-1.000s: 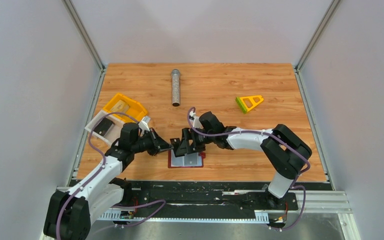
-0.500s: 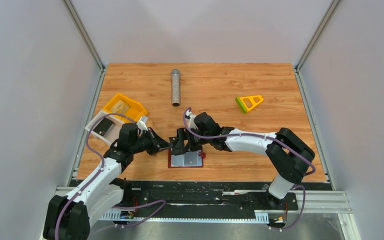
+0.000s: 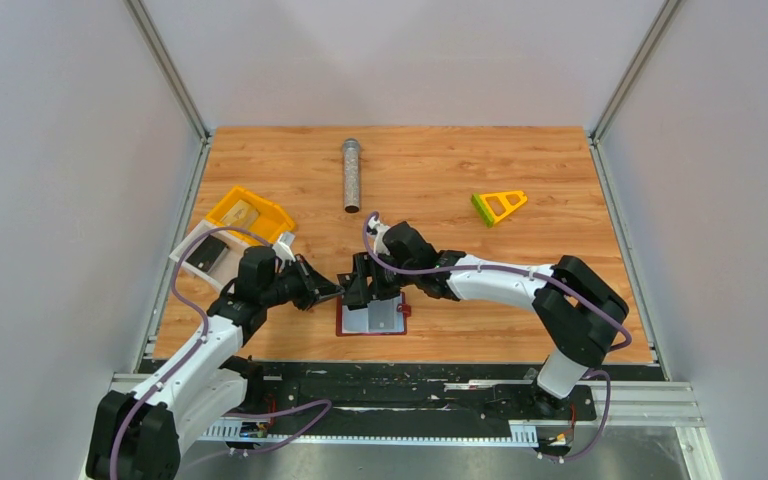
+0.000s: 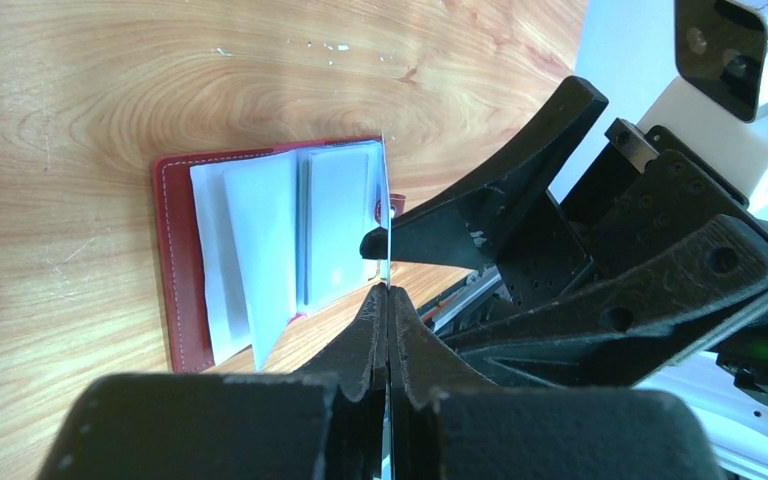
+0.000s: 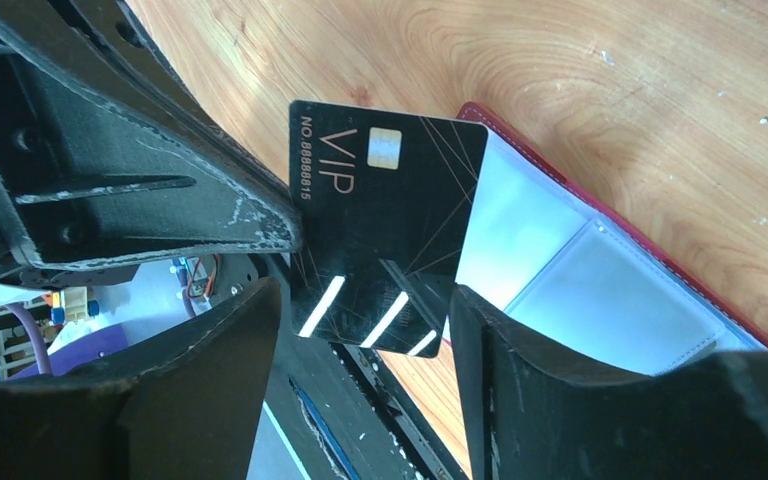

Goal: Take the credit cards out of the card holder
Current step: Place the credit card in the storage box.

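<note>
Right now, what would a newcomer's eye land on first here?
A black VIP card stands out, held on edge above the front middle of the wooden table. It is pinched in the shut left gripper, and the open jaws of the right gripper flank it. Beneath it lies the dark-red card holder, spread open with its pale pockets showing.

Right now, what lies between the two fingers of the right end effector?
The black card, in the right wrist view. The shut left end effector pinches its edge. Whether the right end effector touches it is unclear.
</note>
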Robot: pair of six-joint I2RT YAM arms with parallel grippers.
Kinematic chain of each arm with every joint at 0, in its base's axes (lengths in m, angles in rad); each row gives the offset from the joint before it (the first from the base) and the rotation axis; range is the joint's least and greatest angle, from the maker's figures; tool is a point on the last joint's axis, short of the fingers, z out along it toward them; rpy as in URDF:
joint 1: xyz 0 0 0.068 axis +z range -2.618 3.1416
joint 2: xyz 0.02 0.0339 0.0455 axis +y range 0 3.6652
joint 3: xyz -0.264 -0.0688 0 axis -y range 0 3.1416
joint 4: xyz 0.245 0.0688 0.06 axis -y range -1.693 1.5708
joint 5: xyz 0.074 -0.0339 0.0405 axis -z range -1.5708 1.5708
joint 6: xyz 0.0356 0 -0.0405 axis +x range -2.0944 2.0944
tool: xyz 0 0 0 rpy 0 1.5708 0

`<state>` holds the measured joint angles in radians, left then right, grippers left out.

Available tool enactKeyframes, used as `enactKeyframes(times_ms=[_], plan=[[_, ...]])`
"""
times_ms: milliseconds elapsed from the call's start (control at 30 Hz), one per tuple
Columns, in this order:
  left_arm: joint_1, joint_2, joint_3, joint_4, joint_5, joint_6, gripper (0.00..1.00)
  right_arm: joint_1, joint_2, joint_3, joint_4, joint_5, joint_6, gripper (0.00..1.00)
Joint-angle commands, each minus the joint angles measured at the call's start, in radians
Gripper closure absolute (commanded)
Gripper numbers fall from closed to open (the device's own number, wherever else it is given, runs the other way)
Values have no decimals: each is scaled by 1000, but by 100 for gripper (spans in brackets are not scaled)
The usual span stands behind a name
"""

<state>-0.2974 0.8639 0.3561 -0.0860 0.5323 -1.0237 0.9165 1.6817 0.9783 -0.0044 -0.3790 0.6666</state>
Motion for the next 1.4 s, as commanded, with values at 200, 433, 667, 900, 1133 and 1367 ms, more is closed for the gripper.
enactKeyframes(times_ms=[200,433,667,900,1133,1367], plan=[[6,-26,13,13,-3,-17,100,12,5,31,-28,28,-34,46],[6,-35,41,-19,16,2,88,10,-19,29,-46,25,-123,58],[6,-55,203,-309,-15,161,48,8,-71,29,-91,-35,-308,63],[6,5,333,-491,23,278,45,31,-171,-5,-85,-121,-479,63],[6,75,418,-540,146,352,44,53,-228,-13,-86,-142,-508,62],[6,115,450,-572,180,397,54,67,-232,-13,-95,-144,-510,63]])
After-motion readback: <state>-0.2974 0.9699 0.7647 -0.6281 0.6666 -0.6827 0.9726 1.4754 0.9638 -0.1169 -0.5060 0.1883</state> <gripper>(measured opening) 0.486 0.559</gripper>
